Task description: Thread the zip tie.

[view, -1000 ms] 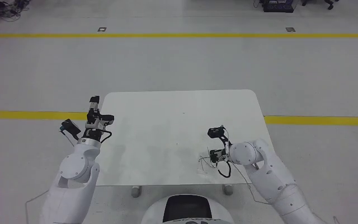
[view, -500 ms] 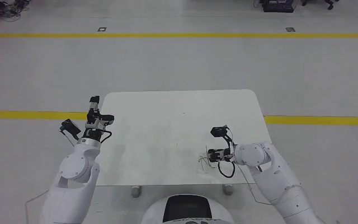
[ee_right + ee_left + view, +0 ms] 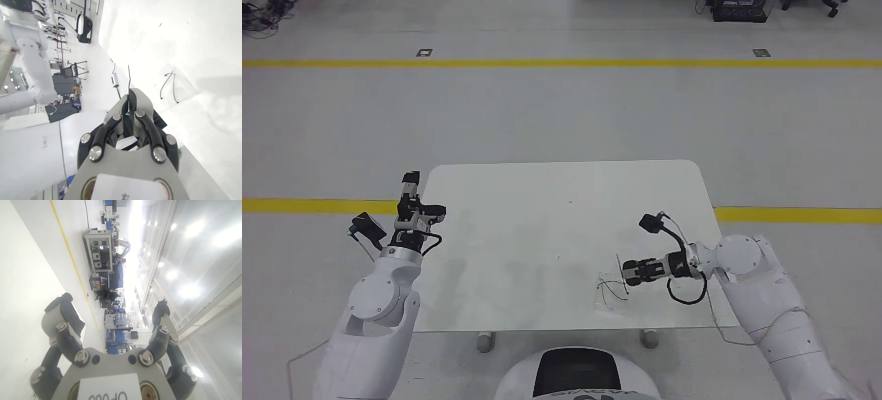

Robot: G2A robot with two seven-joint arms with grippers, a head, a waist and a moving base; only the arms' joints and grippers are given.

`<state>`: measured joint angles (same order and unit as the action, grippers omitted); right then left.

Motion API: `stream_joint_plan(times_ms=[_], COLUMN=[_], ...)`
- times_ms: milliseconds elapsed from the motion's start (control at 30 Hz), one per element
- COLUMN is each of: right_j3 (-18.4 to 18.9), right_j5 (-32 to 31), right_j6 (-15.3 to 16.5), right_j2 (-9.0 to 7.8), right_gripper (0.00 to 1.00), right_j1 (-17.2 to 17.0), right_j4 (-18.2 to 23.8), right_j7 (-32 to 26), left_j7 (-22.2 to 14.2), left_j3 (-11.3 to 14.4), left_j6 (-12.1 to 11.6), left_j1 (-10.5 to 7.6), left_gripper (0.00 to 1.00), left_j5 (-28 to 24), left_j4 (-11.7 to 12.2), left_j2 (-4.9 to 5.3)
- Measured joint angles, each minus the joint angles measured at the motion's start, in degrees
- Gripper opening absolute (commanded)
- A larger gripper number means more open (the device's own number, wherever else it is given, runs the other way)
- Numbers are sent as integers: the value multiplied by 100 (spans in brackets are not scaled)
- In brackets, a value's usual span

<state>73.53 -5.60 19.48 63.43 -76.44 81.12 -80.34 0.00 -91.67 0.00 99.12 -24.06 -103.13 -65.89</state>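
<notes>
Right hand (image 3: 129, 94) was clamped on a black zip tie (image 3: 129, 75), the thin strap poking out past the fingertips, over the bench (image 3: 562, 200) near its right front corner, with two loose ties (image 3: 174, 89) lying just beside. Left hand (image 3: 114, 300) hung with fingers apart and empty at the bench's left edge, well apart from the tie. Pick-up looked done and threading not yet begun; next, the hands would need to meet and line the strap's tip up finely with the small head.
</notes>
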Motion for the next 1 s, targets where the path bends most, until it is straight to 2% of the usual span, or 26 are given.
stream_joint_plan(times_ms=[67,733,867,1000], right_j3=[-73,-93,-179,-376], right_j5=[111,148,413,577], right_j6=[0,0,0,0], right_j2=[-39,-36,-95,-275], right_gripper=[0,0,0,0], right_j1=[16,-11,-36,-50], right_j4=[5,18,79,197], right_j7=[47,122,69,69], left_j7=[0,-14,-438,-873], left_j3=[0,13,333,842], left_j6=[0,4,179,573], left_j1=[0,-5,-96,-296], left_gripper=[100,100,100,100], left_j5=[0,14,353,731], left_j4=[0,-6,-103,-112], left_j2=[0,1,0,-15])
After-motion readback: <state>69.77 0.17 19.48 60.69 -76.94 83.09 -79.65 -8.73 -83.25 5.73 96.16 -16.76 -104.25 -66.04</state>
